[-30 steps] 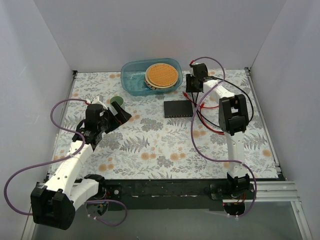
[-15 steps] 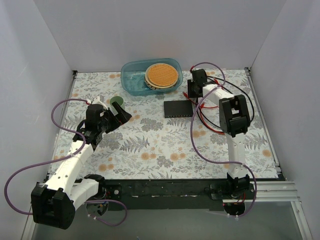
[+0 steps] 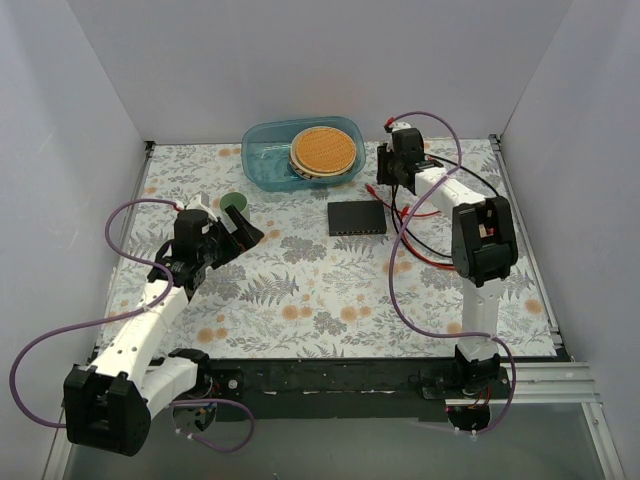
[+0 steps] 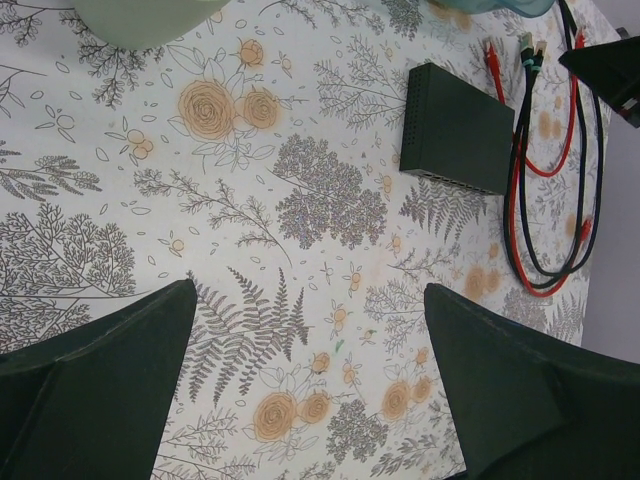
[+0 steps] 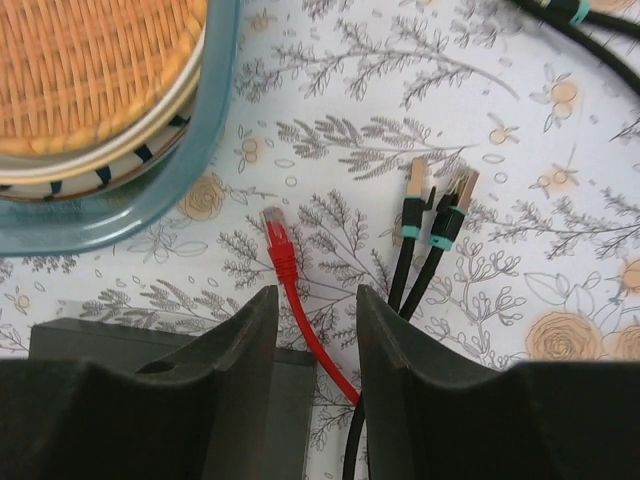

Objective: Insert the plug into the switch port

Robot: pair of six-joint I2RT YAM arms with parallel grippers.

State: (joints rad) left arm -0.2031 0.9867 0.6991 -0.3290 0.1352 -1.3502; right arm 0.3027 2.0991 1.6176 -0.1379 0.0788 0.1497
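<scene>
Where red plug (image 5: 272, 225) lies, right tool (image 5: 317, 300) hovers, spread.

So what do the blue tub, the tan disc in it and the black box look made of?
The translucent blue oblong tub looks like glossy plastic: its tinted wall is see-through. The round tan disc inside seems woven wicker or rattan, by its basket weave. The flat black box is matte with crisp edges: painted metal or plastic, I cannot tell.

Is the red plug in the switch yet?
Out. The red plug lies loose on the cloth, apart from the switch, ungripped by the right tool.
</scene>
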